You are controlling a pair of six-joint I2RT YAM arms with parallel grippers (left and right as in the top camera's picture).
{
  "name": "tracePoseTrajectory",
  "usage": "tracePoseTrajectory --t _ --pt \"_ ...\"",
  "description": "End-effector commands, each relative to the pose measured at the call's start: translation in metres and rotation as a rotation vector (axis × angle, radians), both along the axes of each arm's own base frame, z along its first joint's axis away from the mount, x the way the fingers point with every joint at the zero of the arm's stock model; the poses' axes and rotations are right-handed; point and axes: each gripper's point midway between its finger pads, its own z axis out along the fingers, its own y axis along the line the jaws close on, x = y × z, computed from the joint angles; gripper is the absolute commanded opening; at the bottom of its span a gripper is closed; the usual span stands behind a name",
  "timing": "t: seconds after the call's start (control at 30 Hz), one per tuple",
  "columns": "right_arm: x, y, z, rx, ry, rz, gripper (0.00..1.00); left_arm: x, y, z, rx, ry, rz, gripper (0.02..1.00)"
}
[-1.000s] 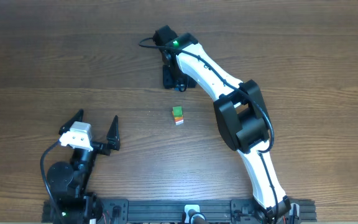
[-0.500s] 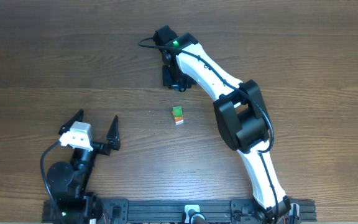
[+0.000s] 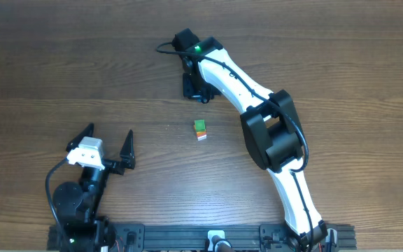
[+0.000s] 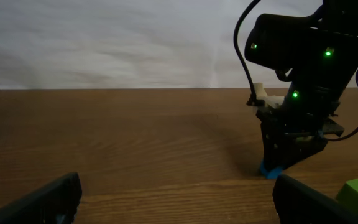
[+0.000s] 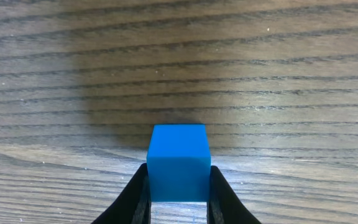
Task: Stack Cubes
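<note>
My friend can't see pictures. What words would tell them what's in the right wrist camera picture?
A blue cube is pinched in the right gripper, with one of its two black fingers pressing on each side. Behind the cube is a brown wooden table with dark grain lines.

The black-and-white left arm (image 3: 82, 189) sits folded low by the near left corner of the brown wooden table (image 3: 47, 56), its black two-finger left gripper (image 3: 109, 134) spread wide with nothing between the fingers. The white-and-black right arm (image 3: 271, 133) stretches from the near right edge diagonally across the middle toward the far edge, elbow bent and wrist turned straight down. Its right gripper (image 3: 196, 91) is lowered to the tabletop, its two black fingers (image 5: 138, 193) pressed against opposite sides of a small blue cube (image 5: 179, 163).
</note>
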Motion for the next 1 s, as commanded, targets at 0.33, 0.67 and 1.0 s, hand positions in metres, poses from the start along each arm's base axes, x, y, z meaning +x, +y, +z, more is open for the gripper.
tracePoseTrajectory --t 0.33,0.67,1.0 --pt "0.001 0.004 0.027 0.002 -0.026 0.007 0.062 0.000 -0.002 -0.002 0.018 -0.008 -0.012 1.000" --pt "0.001 0.004 0.084 0.042 -0.120 0.018 0.012 0.000 -0.002 -0.002 0.018 -0.008 -0.012 1.000" --pt "-0.029 0.000 0.152 0.052 -0.191 0.051 0.012 0.000 -0.002 -0.002 0.018 -0.008 -0.012 0.998"
